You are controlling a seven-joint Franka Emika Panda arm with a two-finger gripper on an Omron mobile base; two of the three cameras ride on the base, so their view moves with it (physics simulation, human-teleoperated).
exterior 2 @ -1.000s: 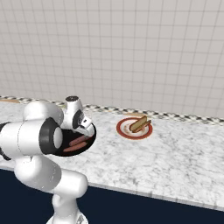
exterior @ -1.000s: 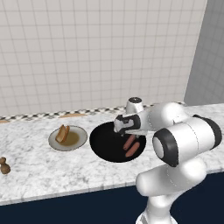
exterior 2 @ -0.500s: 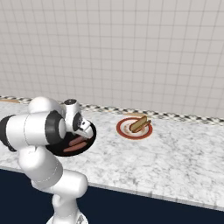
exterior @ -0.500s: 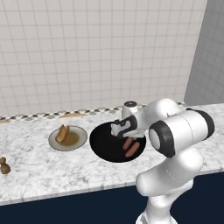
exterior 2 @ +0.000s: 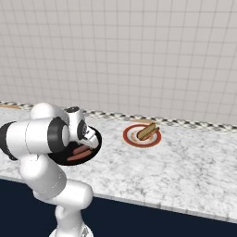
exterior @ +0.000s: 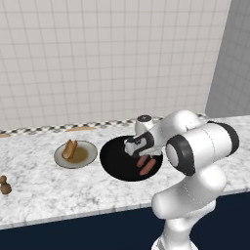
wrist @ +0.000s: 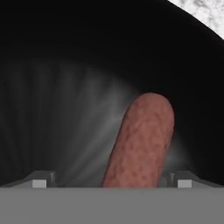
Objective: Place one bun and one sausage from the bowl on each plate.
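The black bowl (exterior: 114, 163) sits mid-counter with two reddish sausages (exterior: 145, 164) in its right half. My gripper (exterior: 135, 152) hangs low inside the bowl, right over them. In the hand view a sausage (wrist: 141, 138) lies on the bowl floor (wrist: 65, 109) and runs up from between my fingertips (wrist: 40, 181), which stand wide apart on either side without touching it: open. The beige plate (exterior: 84, 157) left of the bowl carries a bun (exterior: 70, 149). Right of the bowl (exterior 2: 95, 135), the red-rimmed white plate (exterior 2: 131, 138) carries a bun (exterior 2: 147, 132).
A small brown shaker-like piece (exterior: 5, 184) stands near the counter's left front. The tiled wall (exterior: 97, 58) rises behind the marble counter (exterior 2: 185, 166), whose front edge runs just before the bowl. My own arm (exterior 2: 41, 136) hides part of the bowl in the right base view.
The hand has come down and slightly left into the bowl, close over the sausages. Plates, buns and bowl have not moved.
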